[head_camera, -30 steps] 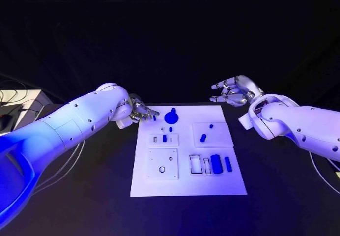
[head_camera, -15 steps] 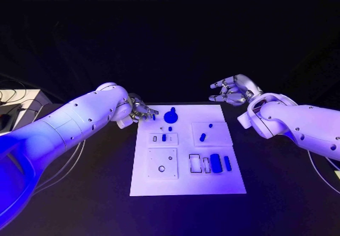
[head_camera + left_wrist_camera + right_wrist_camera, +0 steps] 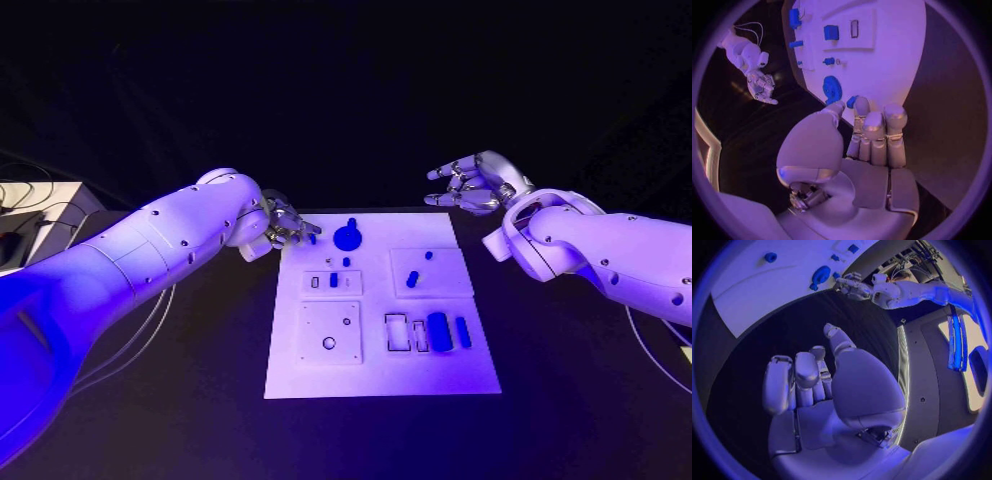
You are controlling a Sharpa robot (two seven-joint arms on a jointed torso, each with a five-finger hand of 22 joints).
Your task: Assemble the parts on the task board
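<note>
Left hand [image 3: 289, 226]: at the far left corner of the task board [image 3: 382, 375], fingers [image 3: 873, 132] held close together and extended, thumb alongside; a small blue peg [image 3: 852, 101] sits at the fingertips between thumb and fingers, not yet pinched, the fingers still open around it. Round blue gear-like part [image 3: 348, 238]: on the board just beyond those fingertips, near the far edge, not touched. Right hand [image 3: 473, 185]: raised off the board past its far right corner, fingers [image 3: 807, 372] loosely curled and apart, thumb standing away from them, palm bare, nothing grasped and nothing touched. Task board: white plate lying flat mid-table, well below and inward of the right fingertips, its near edge well apart from both hands. Raised square plates on it: one carrying a short blue peg [image 3: 413, 279] toward the right hand's side; one with a small blue peg [image 3: 333, 281] nearer the left fingers; a plain plate with an oval hole [image 3: 330, 333] toward the near edge. Blue oblong block [image 3: 438, 332] and slimmer blue bar [image 3: 463, 333]: side by side beside outlined slots near the board's right edge, well apart from either hand. Black table [image 3: 577, 390]: open dark surface on both sides of the board and in front of its near edge; open room between the two hands above the board's far edge.
</note>
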